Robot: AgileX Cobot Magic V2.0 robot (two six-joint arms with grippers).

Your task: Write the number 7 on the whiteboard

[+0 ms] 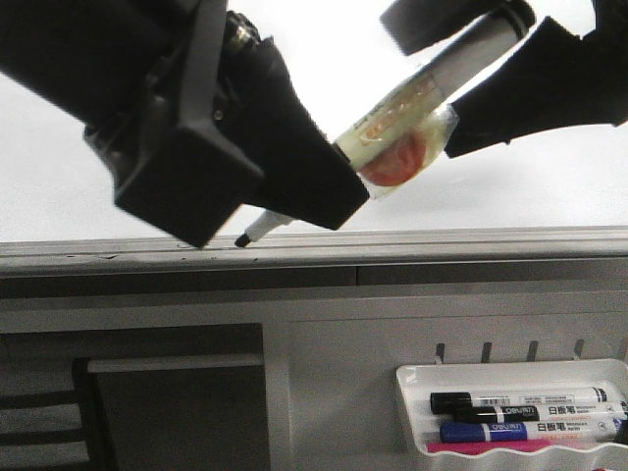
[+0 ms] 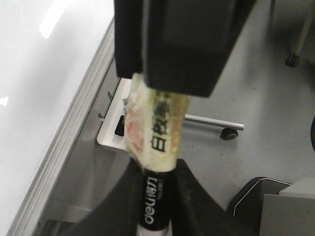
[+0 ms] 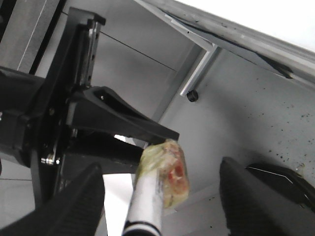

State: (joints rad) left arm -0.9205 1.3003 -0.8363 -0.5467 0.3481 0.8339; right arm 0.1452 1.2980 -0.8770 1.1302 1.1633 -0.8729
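While the left end effector (image 1: 324,186) clamps the marker (image 1: 392,128) and the right (image 3: 162,196) gapes empty, its tip hovers at the whiteboard's (image 1: 98,177) bottom edge, no 7 yet; close the right on the marker next and let the left let go.

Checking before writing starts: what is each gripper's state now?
Left gripper: closed on the marker.
Right gripper: open, fingers on either side of the marker, not touching.
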